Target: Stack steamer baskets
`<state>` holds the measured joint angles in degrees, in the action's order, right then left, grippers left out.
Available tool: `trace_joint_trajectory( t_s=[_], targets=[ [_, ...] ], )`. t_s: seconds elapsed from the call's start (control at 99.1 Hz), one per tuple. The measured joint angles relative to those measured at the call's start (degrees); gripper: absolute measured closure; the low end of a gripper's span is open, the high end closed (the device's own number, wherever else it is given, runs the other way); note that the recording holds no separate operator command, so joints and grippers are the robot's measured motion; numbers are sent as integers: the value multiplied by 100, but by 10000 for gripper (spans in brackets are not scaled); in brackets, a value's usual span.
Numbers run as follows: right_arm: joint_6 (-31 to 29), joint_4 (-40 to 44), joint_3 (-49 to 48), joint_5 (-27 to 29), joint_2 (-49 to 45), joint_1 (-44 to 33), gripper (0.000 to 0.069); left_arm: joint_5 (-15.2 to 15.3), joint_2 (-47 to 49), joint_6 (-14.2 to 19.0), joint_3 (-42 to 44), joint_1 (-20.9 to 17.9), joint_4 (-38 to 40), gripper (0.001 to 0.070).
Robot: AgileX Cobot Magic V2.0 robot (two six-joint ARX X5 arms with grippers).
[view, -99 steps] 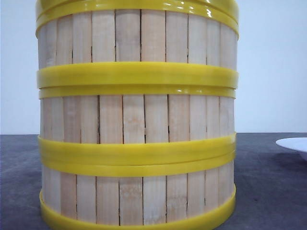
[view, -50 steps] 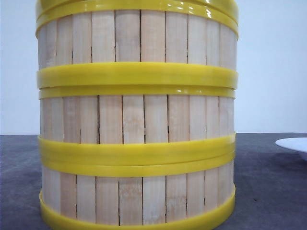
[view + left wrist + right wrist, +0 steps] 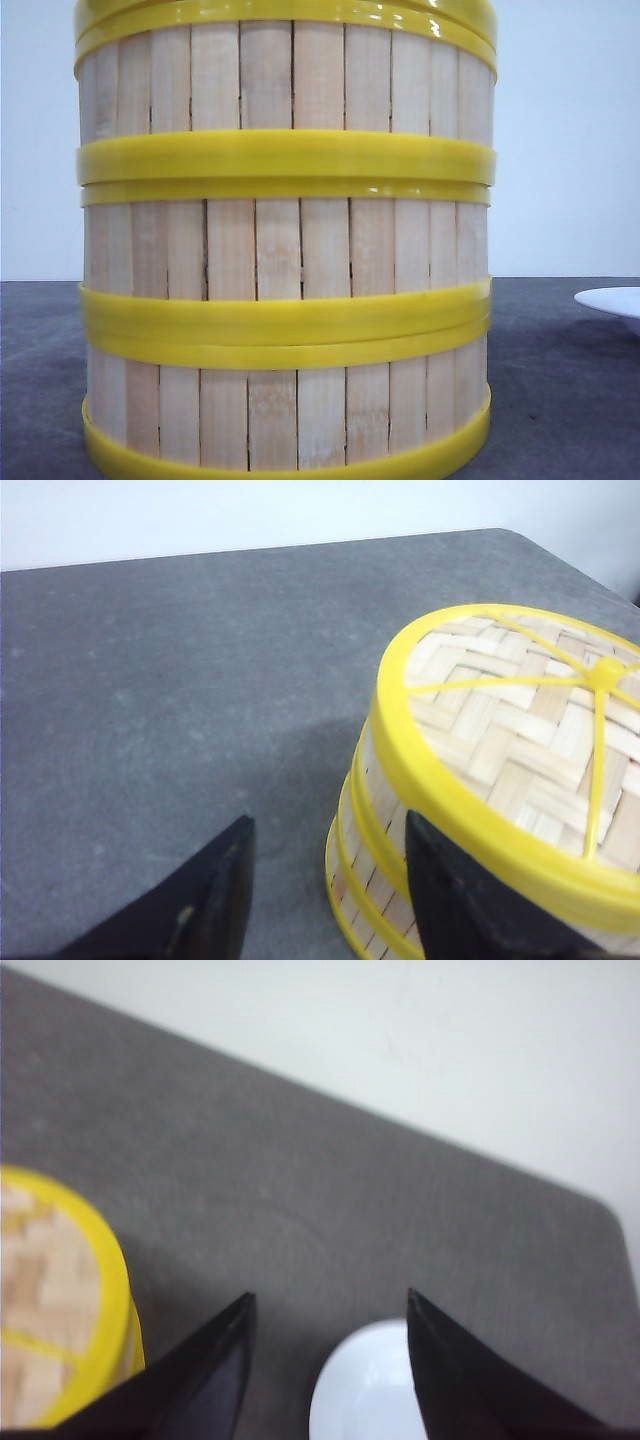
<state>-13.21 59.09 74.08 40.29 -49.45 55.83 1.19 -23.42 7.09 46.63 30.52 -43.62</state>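
The steamer baskets [image 3: 285, 250] are standing stacked, filling the middle of the front view on the grey table [image 3: 560, 390]. Both the left gripper [image 3: 325, 890] and right gripper [image 3: 325, 1370] are hanging spread apart, gripping nothing. The baskets are looking light, stiff and glossy-rimmed, so I would grip across a rim.

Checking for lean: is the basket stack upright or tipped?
Upright: the basket stack shows level yellow rims and vertical slats, its base flat on the table.

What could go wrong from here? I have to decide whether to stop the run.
The stack of steamer baskets is three high and could topple if nudged. The left gripper is open with one finger right beside the stack's rim, so any sideways move might knock it. The white plate lies under the open right gripper.
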Motion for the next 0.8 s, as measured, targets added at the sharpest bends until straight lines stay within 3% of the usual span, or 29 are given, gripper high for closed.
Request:
trace_joint_trajectory(
  t_s=[0.202,0.404,0.454,0.515,0.565,0.646,0.797],
  targets=[
    [-807,15,-1412,-55,627,0,401,0,9,0,-13,0,-249,429],
    [-1137,-267,-1537,-52,844,0,407,0,9,0,-15,0,-245,436],
    [-1158,-363,-1537,-50,903,0,452,0,9,0,-15,0,-245,467],
    [-1165,-457,-1532,-42,955,0,577,0,9,0,-15,0,-245,575],
    [-1156,-525,-1530,-44,970,0,633,2,9,4,-15,0,-245,640],
    [-1147,-603,-1530,-48,968,0,668,0,9,2,-15,0,-243,676],
    [-1150,-621,-1530,-50,944,0,681,2,9,2,-15,0,-243,684]
  ],
)
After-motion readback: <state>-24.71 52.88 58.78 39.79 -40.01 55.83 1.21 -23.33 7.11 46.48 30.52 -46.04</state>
